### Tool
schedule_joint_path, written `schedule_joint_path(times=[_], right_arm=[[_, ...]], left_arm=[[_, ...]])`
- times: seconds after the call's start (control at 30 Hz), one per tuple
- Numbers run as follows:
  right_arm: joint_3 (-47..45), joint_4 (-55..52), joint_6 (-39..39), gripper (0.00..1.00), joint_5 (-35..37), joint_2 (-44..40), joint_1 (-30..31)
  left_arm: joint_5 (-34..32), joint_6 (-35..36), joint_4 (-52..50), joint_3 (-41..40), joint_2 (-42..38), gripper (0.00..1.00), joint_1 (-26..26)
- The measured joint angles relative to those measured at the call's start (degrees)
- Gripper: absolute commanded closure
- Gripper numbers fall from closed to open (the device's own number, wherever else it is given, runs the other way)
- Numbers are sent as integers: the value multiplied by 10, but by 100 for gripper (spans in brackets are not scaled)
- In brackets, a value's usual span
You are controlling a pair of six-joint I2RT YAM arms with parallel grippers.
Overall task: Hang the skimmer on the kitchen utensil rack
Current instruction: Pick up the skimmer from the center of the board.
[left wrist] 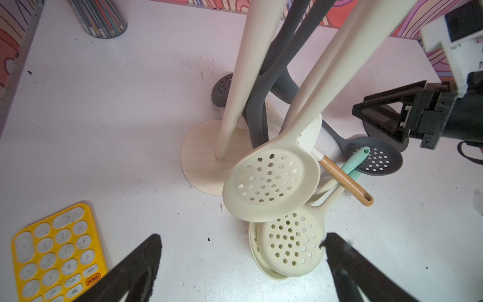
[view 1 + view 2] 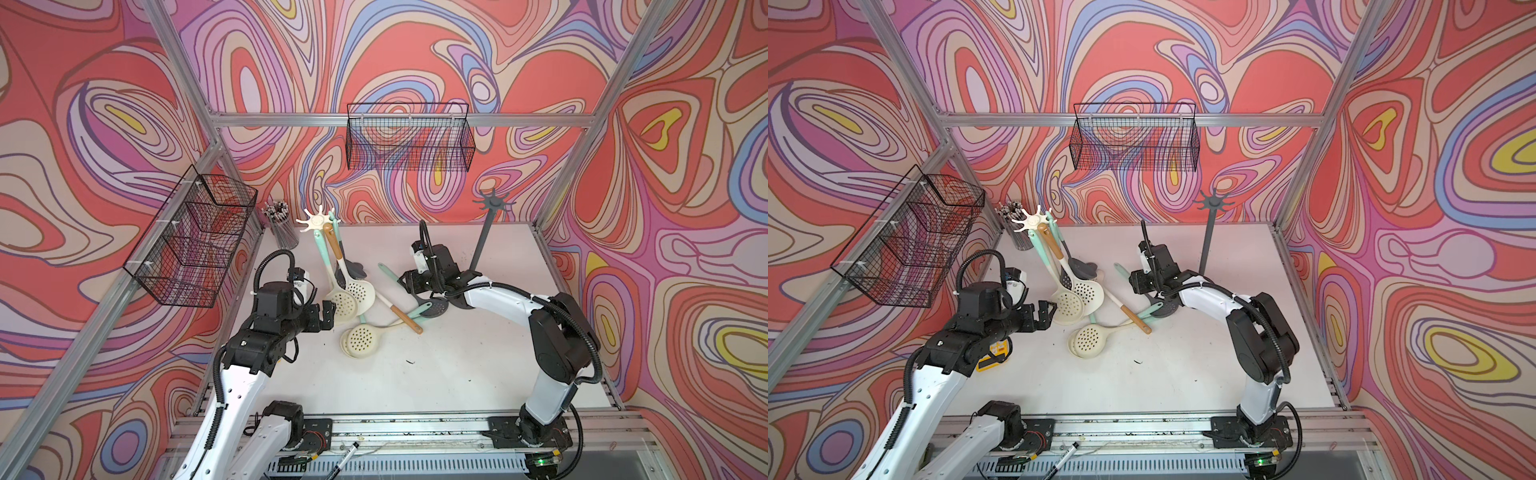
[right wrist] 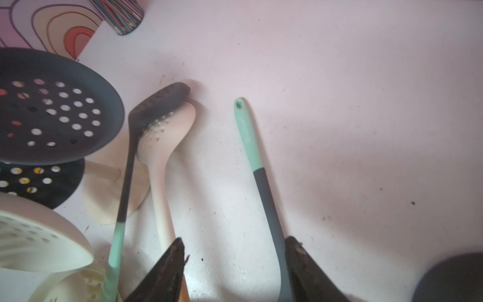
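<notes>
Right gripper (image 3: 235,241): jaws apart with nothing clamped, low over the table (image 2: 457,365) near its centre, a little toward 12 o'clock.
In the gap: the handle of the grey skimmer (image 3: 261,180) runs between the jaws, close beside one finger. Whether they touch I cannot tell.
Skimmer's place: flat on the table, mint tip toward 10 o'clock, perforated head toward 4 o'clock beneath the right wrist.
Handling, judged: light, with a stiff slim handle, a head that looks soft and bendy, and a matte surface unlikely to slip. It lies flat, so the fingers must come right down to the tabletop.
Where to hold, judged: on the grey shaft just below the mint section, leaving the tip free for a hook.
Left gripper (image 1: 241,236): spread wide and empty at 9 o'clock, facing the cream skimmers (image 2: 343,305) that hang there.
Cream rack (image 2: 318,220): at 11 o'clock, carrying those skimmers.
Dark rack (image 2: 492,203): at 1 o'clock, hooks bare. It is probably the target, being nearer this arm.
Right wrist view alone: shows the hanging hole in the mint tip and how the handle sits in the gap. In both top views the gripper covers this.
Left wrist view and both top views: a second mint handle (image 1: 362,157) lies across the grey head, so a lift may drag it.
Top views alone: show both racks' hooks.
</notes>
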Motion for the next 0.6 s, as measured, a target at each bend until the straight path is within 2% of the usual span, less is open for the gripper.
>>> schedule_joint_path(times=[0.3, 0.6], right_arm=[[-23, -50, 37, 43, 56, -35, 11], [-52, -38, -19, 45, 40, -40, 82]], left_arm=[[-14, -11, 7, -6, 3, 0, 0], [-18, -23, 6, -6, -4, 0, 0]])
